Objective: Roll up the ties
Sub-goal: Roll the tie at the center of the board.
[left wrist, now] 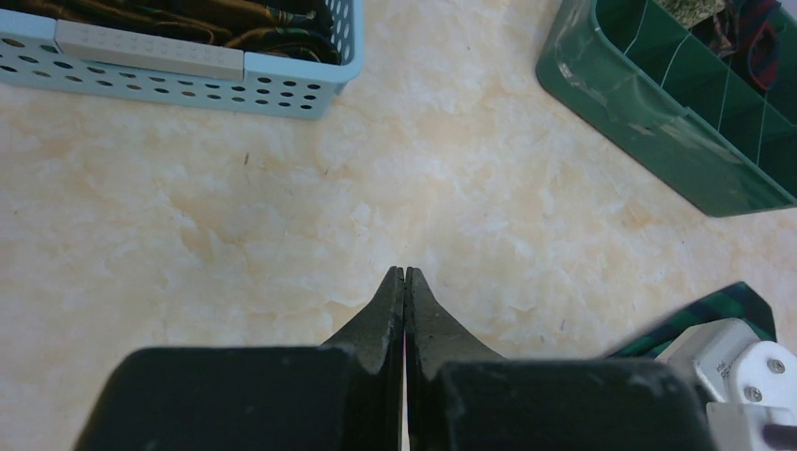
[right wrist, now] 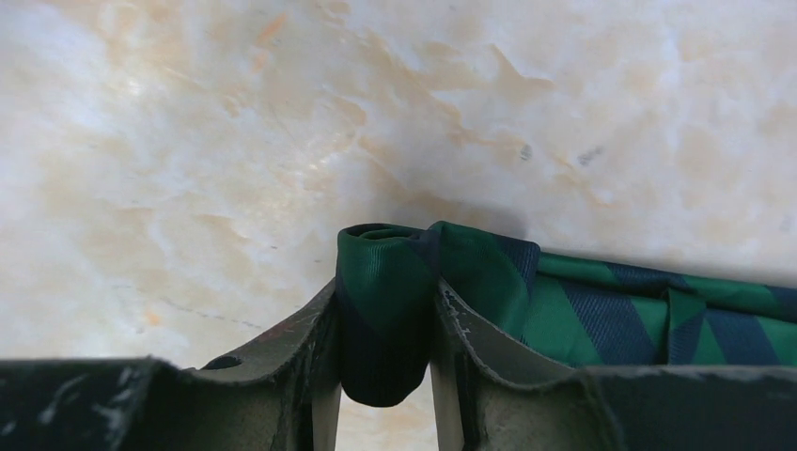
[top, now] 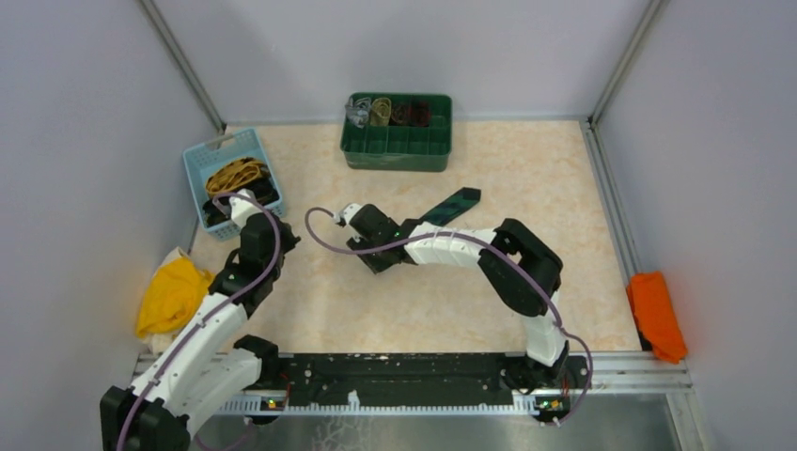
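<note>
At the far left a yellow cloth (top: pixel 169 296) lies at the desk (top: pixel 526 169) edge. Next to it is a blue basket (top: pixel 202 164) with loose ties (top: pixel 237 174) heaped inside. My left claw (left wrist: pixel 405 282) hangs just in front of that basket, its fingers pressed flat together with nothing between them, over bare desk. My right claw (right wrist: pixel 385 287) is near the middle, narrowed onto the curled end of the green striped tie (right wrist: pixel 601 310), one finger against each side of the roll. The rest of the tie runs flat on the desk to the right of the claw. From overhead, my right arm hides the held end, and only the tie's wide pointed tail shows beyond my wrist, angled toward the far right. My right wrist camera alone shows the curl and the pinch. My left wrist camera catches a corner of the tie at its lower right edge, beside my other wrist. Behind the tie stands a green bin (top: pixel 395 150) with rolled ties (top: pixel 395 111) in its back compartments. An orange cloth (top: pixel 655 315) lies at the far right edge.
</note>
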